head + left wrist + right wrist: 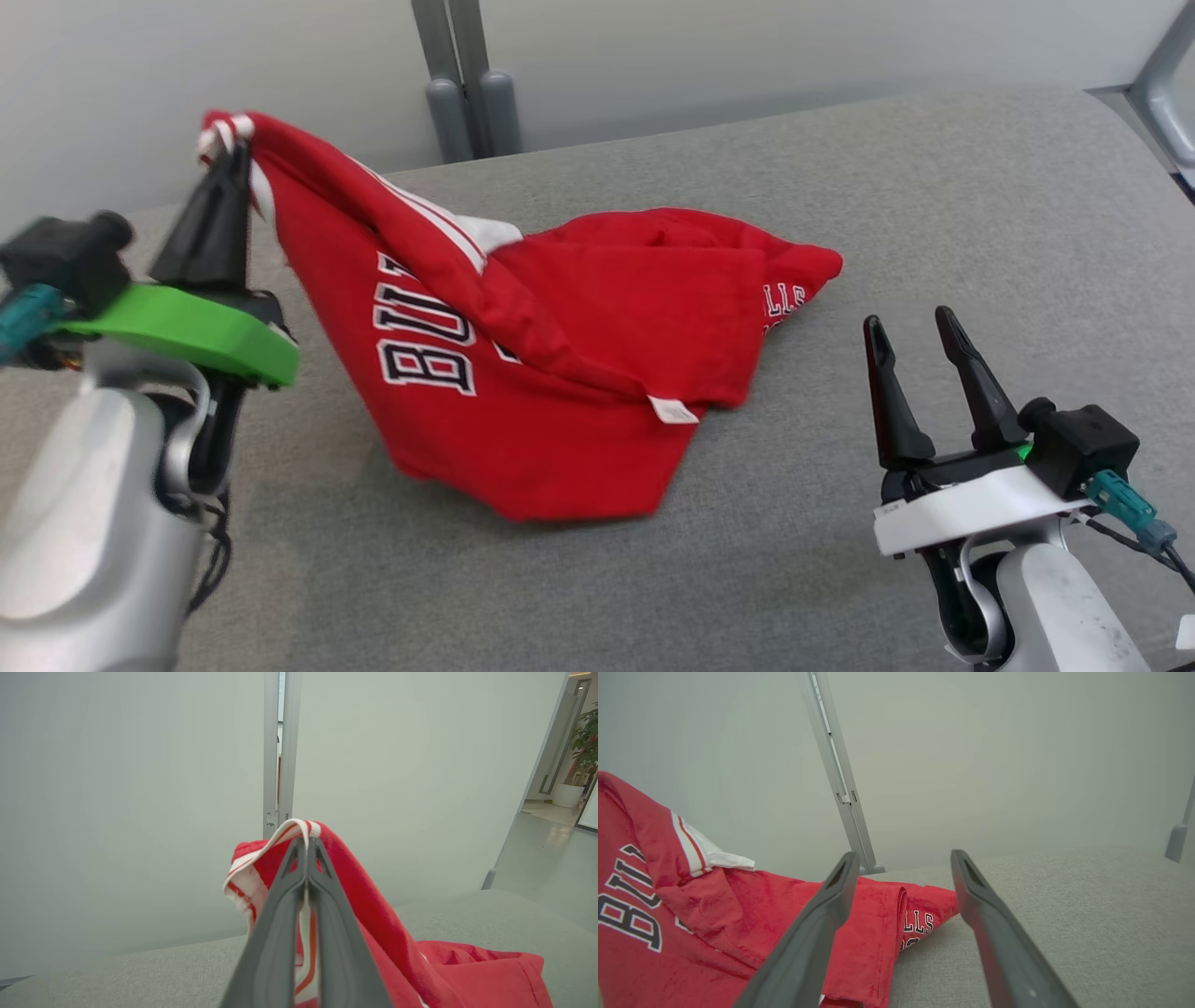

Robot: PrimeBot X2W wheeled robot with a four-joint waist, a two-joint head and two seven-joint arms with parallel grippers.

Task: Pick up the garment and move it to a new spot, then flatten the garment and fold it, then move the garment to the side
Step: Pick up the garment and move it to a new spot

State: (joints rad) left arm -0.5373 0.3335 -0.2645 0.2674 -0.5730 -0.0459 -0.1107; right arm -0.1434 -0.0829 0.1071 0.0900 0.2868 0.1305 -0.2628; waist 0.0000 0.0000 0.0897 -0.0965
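Observation:
A red garment [579, 373] with white trim and dark lettering lies crumpled on the grey surface [934, 205], one end pulled up at the left. My left gripper [233, 149] is shut on that raised white-trimmed edge, lifting it above the surface; the left wrist view has the gripper [307, 842] with the fingers [280, 919] pressed together on the garment [373, 924]. My right gripper [907, 322] stands open to the right of the cloth, nothing between its fingers. In the right wrist view the gripper [903, 856] spreads wide, with the garment [738, 914] lying to its left.
A pale wall [747, 56] runs behind the surface, with a grey vertical post [464, 75] at its middle. Another grey frame piece [1167, 84] stands at the far right. Bare grey surface [1008, 233] spreads right of the garment.

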